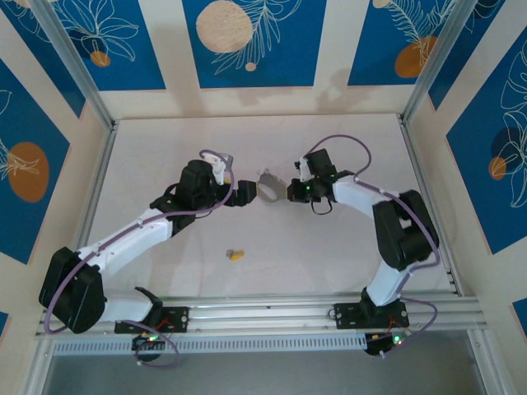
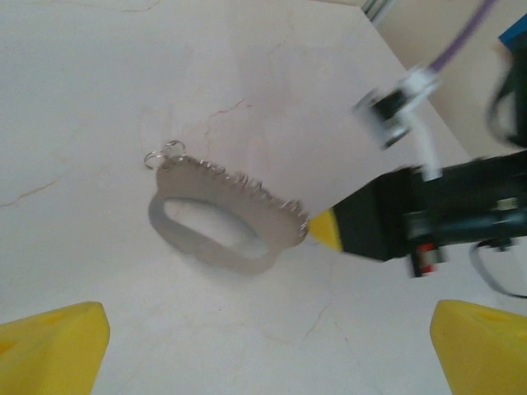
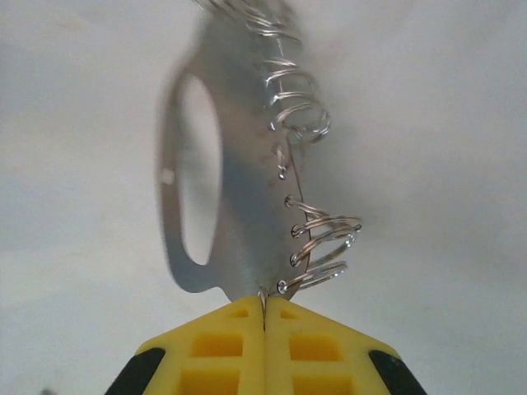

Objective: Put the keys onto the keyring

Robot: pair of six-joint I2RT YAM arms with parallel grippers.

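Pinching the keyring [image 3: 247, 222], the right tool [image 3: 263, 322] hangs well apart from the key [image 1: 235, 254]

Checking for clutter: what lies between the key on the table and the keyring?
Nothing: in the top view, bare table runs from the key to the keyring, pinched in the right gripper.

Pale table [image 1: 329, 263]; blue floral walls [image 1: 107, 41]

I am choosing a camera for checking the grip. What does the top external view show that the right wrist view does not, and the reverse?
Top external: the key lying on the table, and the open left gripper beside the keyring. Right wrist: small wire rings along the keyring's edge. Both: the right gripper shut on the keyring's end.
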